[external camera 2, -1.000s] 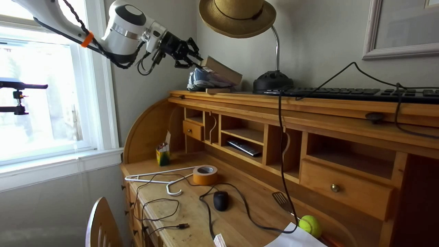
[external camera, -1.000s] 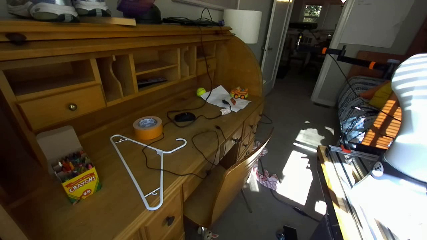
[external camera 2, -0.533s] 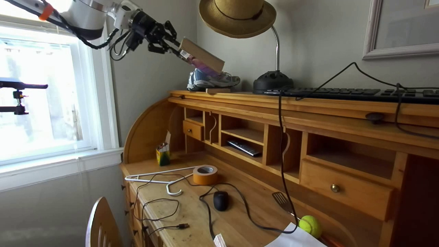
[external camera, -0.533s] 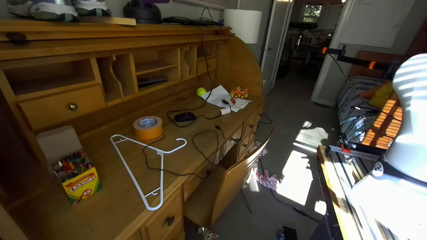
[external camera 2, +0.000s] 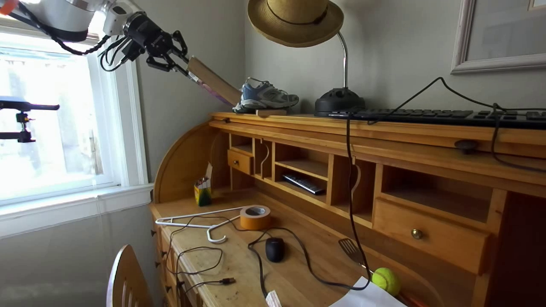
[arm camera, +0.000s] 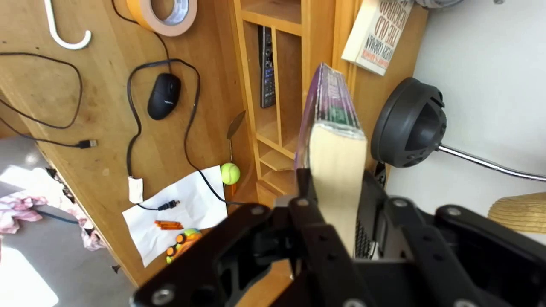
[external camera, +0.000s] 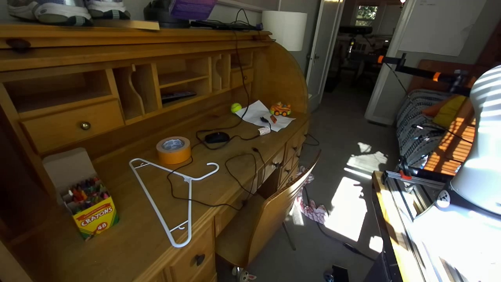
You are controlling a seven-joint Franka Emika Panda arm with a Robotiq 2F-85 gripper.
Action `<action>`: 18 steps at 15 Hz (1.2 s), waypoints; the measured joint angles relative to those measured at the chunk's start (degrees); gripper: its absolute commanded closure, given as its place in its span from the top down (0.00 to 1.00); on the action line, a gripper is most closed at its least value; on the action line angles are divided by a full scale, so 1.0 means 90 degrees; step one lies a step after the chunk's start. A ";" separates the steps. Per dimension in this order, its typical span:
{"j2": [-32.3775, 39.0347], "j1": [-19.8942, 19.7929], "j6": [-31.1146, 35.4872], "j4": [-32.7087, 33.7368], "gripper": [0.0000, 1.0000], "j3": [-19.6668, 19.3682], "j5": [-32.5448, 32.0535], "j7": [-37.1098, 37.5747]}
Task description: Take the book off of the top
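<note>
The book has a purple cover and a thick block of cream pages. My gripper is shut on one end of it and holds it in the air, tilted with its far end down. In the wrist view the book stands between both fingers of the gripper. Its purple cover shows at the upper edge of an exterior view, where the gripper is out of view. The long wooden top of the desk hutch also shows in an exterior view. The book appears apart from the top.
Sneakers, a flat tan paperback, a black lamp base with a straw hat, and a keyboard with a cable stand on the top. Tape, a hanger, a mouse, and crayons are on the desk below.
My gripper has carried the book away from above the sneakers, leftward in an exterior view, uncovering them. It first rose, then came down somewhat. The grip on the book is kept.
</note>
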 measured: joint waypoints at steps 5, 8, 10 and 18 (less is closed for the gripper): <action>0.0159 -0.0508 0.1639 -0.0853 0.07 0.0309 0.0003 0.0751; 0.0452 -0.0856 0.2632 -0.1232 0.29 0.0460 -0.0670 0.1438; 0.0632 -0.1003 0.2926 -0.1301 0.29 0.0495 -0.0880 0.1461; 0.0671 -0.1190 0.3039 -0.1316 0.07 0.0556 -0.1128 0.1276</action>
